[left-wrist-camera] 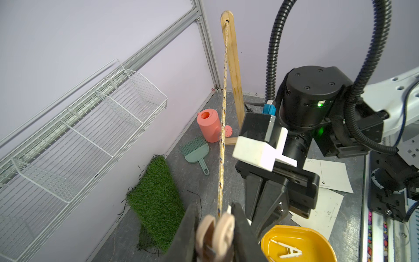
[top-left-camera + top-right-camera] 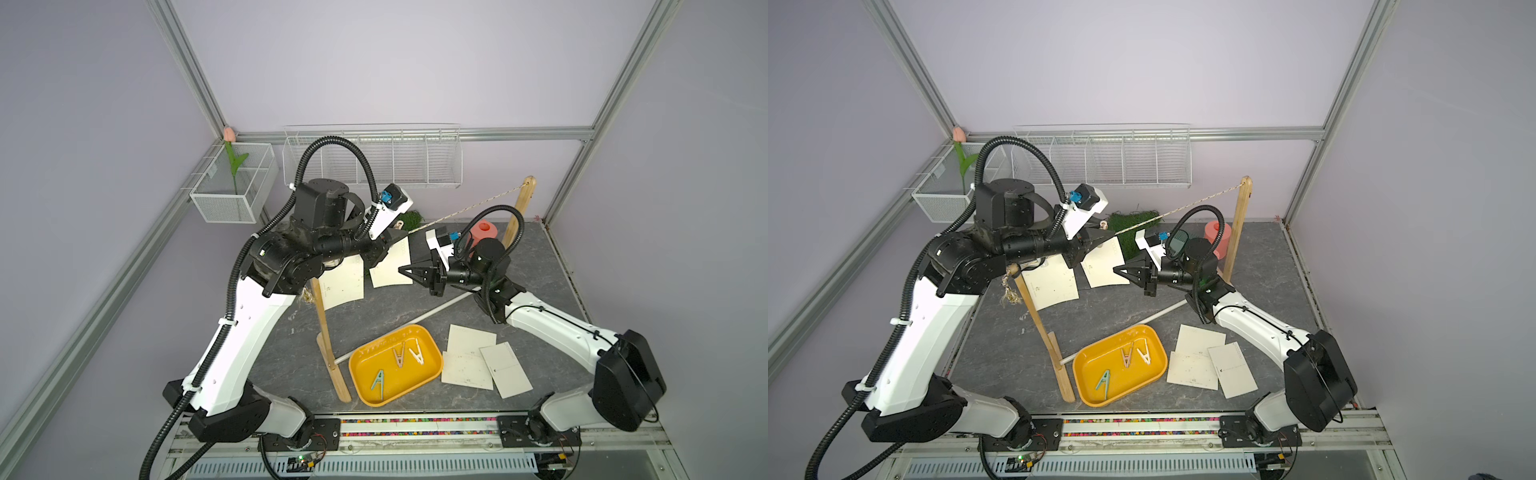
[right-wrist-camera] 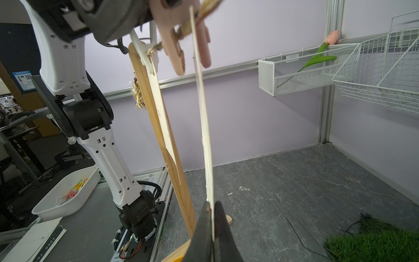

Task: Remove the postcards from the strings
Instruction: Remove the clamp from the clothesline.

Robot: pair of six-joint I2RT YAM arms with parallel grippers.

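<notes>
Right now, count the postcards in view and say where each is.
5 postcards. Two hang from the string: one free, one pinched by the right gripper. Three lie overlapping beside the yellow tray. None seems hidden.

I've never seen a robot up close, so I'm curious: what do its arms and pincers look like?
The left arm and right arm wear white plastic shells between chunky black round joints. A ribbed black hose loops over each wrist, fastened with white zip ties. The left gripper and right gripper are black, with two tapering fingers.
</notes>
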